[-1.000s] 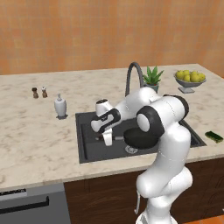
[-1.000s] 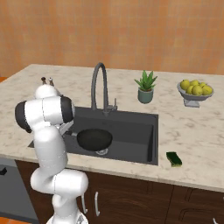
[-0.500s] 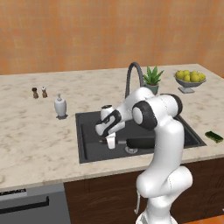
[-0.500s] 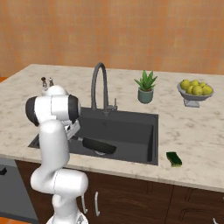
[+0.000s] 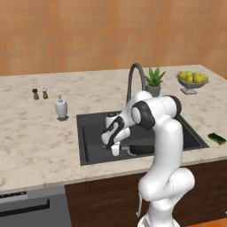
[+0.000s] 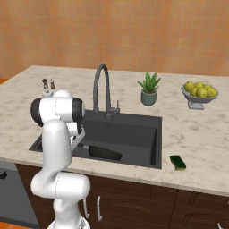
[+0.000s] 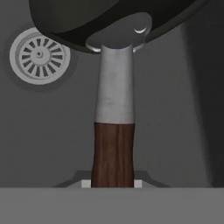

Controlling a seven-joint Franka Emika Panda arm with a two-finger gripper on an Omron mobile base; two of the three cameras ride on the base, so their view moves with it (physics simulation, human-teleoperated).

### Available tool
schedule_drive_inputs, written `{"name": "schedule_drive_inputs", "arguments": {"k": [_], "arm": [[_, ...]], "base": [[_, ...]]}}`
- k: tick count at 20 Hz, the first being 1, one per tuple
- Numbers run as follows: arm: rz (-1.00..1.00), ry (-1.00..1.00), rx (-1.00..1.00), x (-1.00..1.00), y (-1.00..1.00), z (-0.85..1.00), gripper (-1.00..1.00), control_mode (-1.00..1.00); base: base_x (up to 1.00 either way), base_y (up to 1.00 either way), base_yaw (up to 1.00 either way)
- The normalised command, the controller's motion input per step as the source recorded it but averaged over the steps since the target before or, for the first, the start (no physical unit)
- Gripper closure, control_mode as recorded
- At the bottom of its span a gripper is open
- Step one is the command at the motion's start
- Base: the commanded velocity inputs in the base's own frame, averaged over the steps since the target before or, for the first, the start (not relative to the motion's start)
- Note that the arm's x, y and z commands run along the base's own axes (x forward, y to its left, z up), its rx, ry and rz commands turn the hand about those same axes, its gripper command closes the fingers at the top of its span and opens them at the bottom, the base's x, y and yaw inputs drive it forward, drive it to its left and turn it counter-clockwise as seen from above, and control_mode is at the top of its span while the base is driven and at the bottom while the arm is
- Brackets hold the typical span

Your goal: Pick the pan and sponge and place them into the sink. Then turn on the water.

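Over the left side of the base, the arm has dipped slightly further into the sink (image 5: 88, 133) since a second ago, and the gripper (image 5: 114, 145) now hangs a little lower inside the basin than before. The pan (image 5: 144, 149) has come down with it and shows as a dark shape behind the forearm, close to the basin floor. The sponge (image 5: 217, 138) has not moved; it lies on the counter (image 5: 35, 142) near the front edge, right beside the sink.

From the right side of the base, the pan (image 6: 105, 153) lies low and tilted in the front part of the sink (image 6: 152, 134), where a second ago it sat rounder and higher. The faucet (image 6: 102, 87) stands dry, with no stream below it. The sponge (image 6: 178, 162) rests beside the sink's near right corner (the plant and fruit bowl are untouched).

Along the hand camera, the jaws are closed on the pan's wooden handle, which runs up from the fingertips (image 7: 83, 183) into a grey neck and the black pan (image 7: 78, 19). The drain (image 7: 39, 55) lies just beyond on the sink floor (image 7: 175, 109).

So the pan looks all but delivered. Release seems the likely next step, then the sponge, then the water.
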Motion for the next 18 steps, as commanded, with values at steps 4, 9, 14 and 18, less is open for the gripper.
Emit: {"name": "schedule_drive_inputs", "arguments": {"k": [4, 9, 14, 18], "arm": [[-0.04, -0.14, 0.00, 0.06, 0.00, -0.26, 1.00, -1.00], [-0.02, -0.10, 0.00, 0.09, 0.00, -0.24, 1.00, -1.00], [-0.03, -0.03, 0.00, 0.01, 0.11, -0.30, 1.00, -1.00], [-0.02, 0.00, 0.00, 0.05, 0.17, -0.23, 1.00, -1.00]], "base": [[0.00, 0.00, 0.00], [0.00, 0.00, 0.00], [0.00, 0.00, 0.00], [0.00, 0.00, 0.00]]}}
